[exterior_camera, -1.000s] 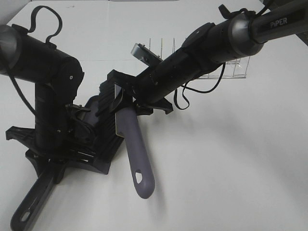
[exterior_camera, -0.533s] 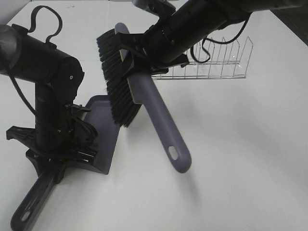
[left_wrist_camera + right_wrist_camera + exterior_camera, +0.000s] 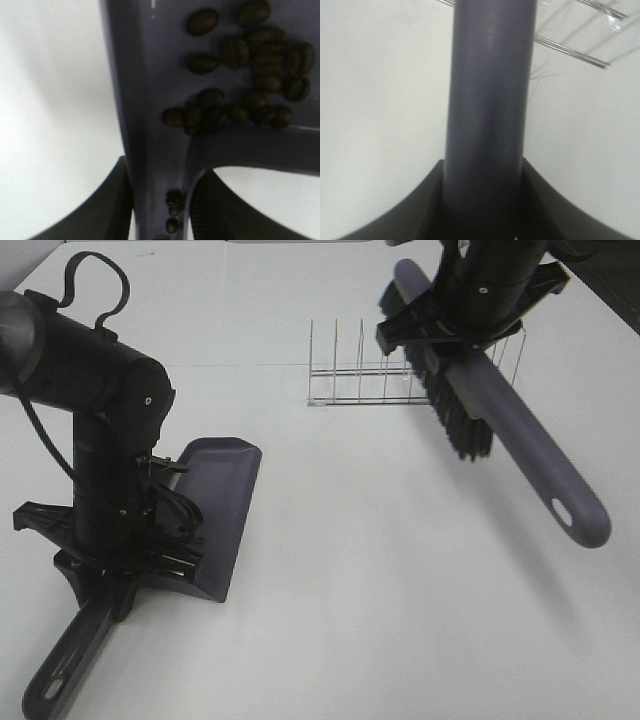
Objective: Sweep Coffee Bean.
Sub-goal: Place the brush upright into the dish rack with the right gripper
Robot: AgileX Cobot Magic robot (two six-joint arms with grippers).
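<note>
The left gripper [image 3: 160, 212] is clamping the dustpan [image 3: 225, 505] handle. The beans [image 3: 250, 75] are lying inside the dustpan, near its handle end. The right gripper [image 3: 484, 200] is gripping the brush [image 3: 530, 460], holding it raised above the table [image 3: 400, 590] beside the rack [image 3: 345, 370].

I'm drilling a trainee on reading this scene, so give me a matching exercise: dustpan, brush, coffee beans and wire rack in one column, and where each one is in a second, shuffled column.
Things:
1. dustpan
2. brush
3. coffee beans
4. wire rack

Places:
A. lifted in the air
B. lying inside the dustpan
C. resting on the table, on the left in the exterior high view
D. standing at the table's far side

Pairs: 1-C, 2-A, 3-B, 4-D.
</note>
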